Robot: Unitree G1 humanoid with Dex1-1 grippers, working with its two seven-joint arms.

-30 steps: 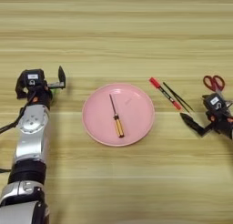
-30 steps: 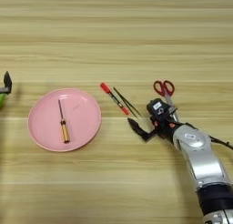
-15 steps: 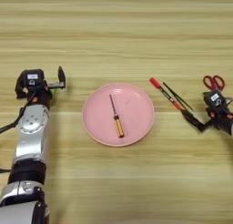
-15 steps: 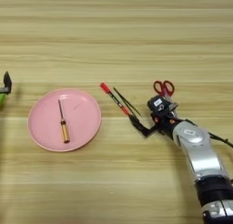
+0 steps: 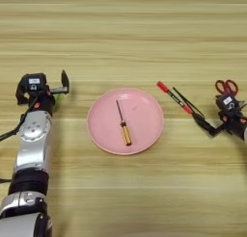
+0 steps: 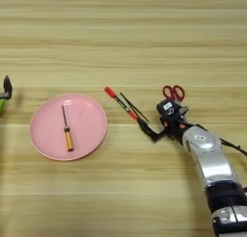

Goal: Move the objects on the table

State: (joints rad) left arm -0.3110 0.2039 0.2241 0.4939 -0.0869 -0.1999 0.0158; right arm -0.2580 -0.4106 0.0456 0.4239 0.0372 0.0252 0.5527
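Step in hand, judged: pick of the pen (image 6: 120, 104) or the black sticks (image 6: 134, 108) by the right gripper (image 6: 147, 129). The gripper is set low at the near ends of both, fingers spread wide with nothing seen between them — contact with the pen tip cannot be confirmed.

Locations on the table (image 6: 123, 33):
- pen and sticks: right of centre, lying diagonally side by side, red cap toward the far-left
- scissors (image 6: 173, 92): just beyond the right wrist, toward the right edge
- screwdriver (image 6: 66, 131): inside the pink plate (image 6: 91, 114), left of centre, amber handle toward the near edge

The left gripper (image 5: 59, 86) is parked near the left edge, fingers spread, nothing held.

Next move, judged: fingers to be aligned across one slim shaft before closing — the two items lie nearly touching, so both could be caught at once.

Room: the far third and the near strip are bare. Plate rim sits left of the pen cap, well apart. Scissors crowd the wrist.
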